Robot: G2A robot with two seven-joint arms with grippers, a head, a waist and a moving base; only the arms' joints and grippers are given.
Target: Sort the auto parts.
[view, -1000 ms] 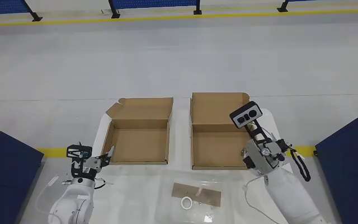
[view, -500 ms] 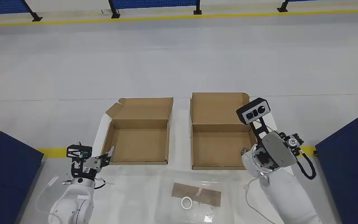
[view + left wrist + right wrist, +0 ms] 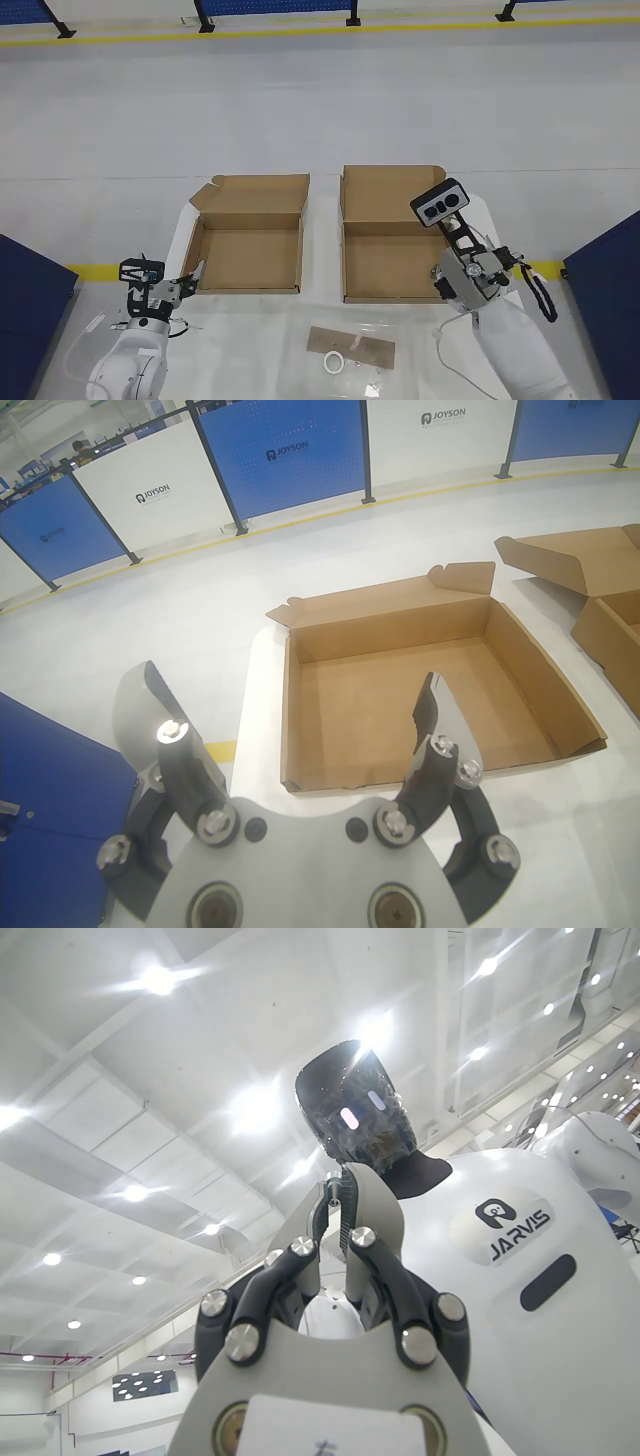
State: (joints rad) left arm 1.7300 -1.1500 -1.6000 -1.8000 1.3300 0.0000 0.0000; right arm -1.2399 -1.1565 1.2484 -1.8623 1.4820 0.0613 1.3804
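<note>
Left gripper (image 3: 290, 675) hangs over the near left corner of the table (image 3: 250, 335), fingers spread wide apart. By the near right edge, the right gripper (image 3: 340, 1178) points up at a slant, fingers pressed nearly together.

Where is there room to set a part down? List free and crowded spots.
Free: the floors of the left box and right box, and the strip of table between them. Crowded: the clear bag at the near edge; the right gripper, shut on a small part, beside the right box's near corner.

Factory hall, blue partition panels (image 3: 280, 455), yellow floor line (image 3: 300, 31)
</note>
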